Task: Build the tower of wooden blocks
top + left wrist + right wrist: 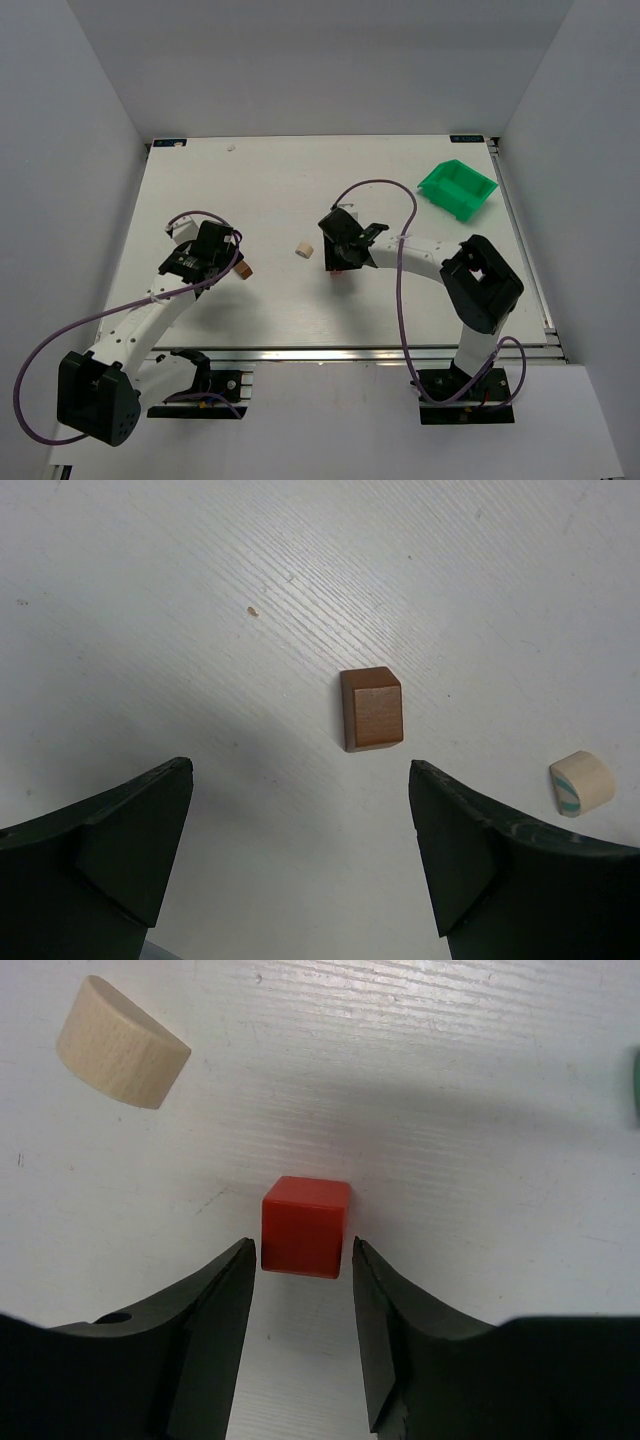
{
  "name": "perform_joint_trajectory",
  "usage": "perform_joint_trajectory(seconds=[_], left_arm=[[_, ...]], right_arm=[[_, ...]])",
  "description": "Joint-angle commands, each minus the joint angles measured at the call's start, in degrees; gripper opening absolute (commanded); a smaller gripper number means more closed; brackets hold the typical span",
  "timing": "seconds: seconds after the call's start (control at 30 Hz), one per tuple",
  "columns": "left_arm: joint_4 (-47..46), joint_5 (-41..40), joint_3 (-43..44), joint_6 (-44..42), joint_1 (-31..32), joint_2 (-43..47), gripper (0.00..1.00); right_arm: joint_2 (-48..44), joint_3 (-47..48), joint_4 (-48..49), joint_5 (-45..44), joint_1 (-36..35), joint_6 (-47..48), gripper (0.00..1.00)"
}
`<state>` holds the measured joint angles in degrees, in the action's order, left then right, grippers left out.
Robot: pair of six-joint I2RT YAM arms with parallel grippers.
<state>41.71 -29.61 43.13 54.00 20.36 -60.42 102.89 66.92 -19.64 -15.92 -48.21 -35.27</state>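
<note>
The right gripper [302, 1248] was seen astride the red block [306, 1222] (whether clamped, unclear), judged light and rigid, best pinched by its flat sides.

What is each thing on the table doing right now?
red block: on table, not stacked
brown block: on table, untouched
cream block: on table, untouched
green bin: upright, near far right corner
left fingers: wide open, holding nothing
right fingers: either side of red block; grip unclear

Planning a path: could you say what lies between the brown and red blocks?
Top view: a cream block sits roughly between the brown block and red block.
</note>
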Motion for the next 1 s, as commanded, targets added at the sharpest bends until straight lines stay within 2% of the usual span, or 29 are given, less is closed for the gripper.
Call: perform_joint_trajectory(seconds=[0.0,0.1,0.13,0.17,0.23,0.3,0.43,0.5,0.6,0.73,0.97], left_arm=[[-0.40,0.07,2.13,-0.56,-0.32,0.83,0.98],[-0.76,0.34,2.22,-0.91,-0.15,1.01,0.98],[-0.93,0.51,2.22,-1.17,-0.14,1.01,0.98],[-1.11,0.77,2.30,-1.35,-0.06,0.92,0.98],[-1.37,1.13,2.39,-1.70,0.03,0.92,0.98],[-1.98,1.48,2.39,-2.58,0.03,0.92,0.98],[-6.36,4.63,1.60,-7.05,0.21,1.18,0.98],[-8.83,9.36,0.64,-10.13,0.29,1.27,0.98],[-14.46,13.68,-1.38,-14.00,0.29,1.71,0.98],[-16.67,16.07,-2.00,-16.20,0.29,2.24,0.98],[-16.93,15.10,-2.18,-16.56,0.29,2.15,0.98]], right_arm=[[-0.41,2.34,-0.84,-1.48,-0.31,-0.34,0.50],[-3.30,2.17,-0.49,-1.22,0.04,1.86,0.64],[-4.01,2.17,-0.75,-1.56,0.13,3.43,0.75],[-4.71,1.99,-1.19,-2.35,0.48,4.32,0.80],[-6.99,1.29,-2.24,-4.54,0.92,7.73,0.87],[-9.88,-0.98,-1.72,-5.52,2.66,11.34,0.89],[-14.11,-5.47,0.39,-4.13,7.59,21.53,0.89],[-15.35,-6.62,1.53,-2.63,10.48,28.73,0.89],[-15.18,-7.76,3.38,0.26,13.83,34.28,0.89],[-11.06,-4.62,2.60,1.34,17.88,36.67,0.88],[-7.00,-4.15,1.71,6.69,21.83,37.46,0.77]])
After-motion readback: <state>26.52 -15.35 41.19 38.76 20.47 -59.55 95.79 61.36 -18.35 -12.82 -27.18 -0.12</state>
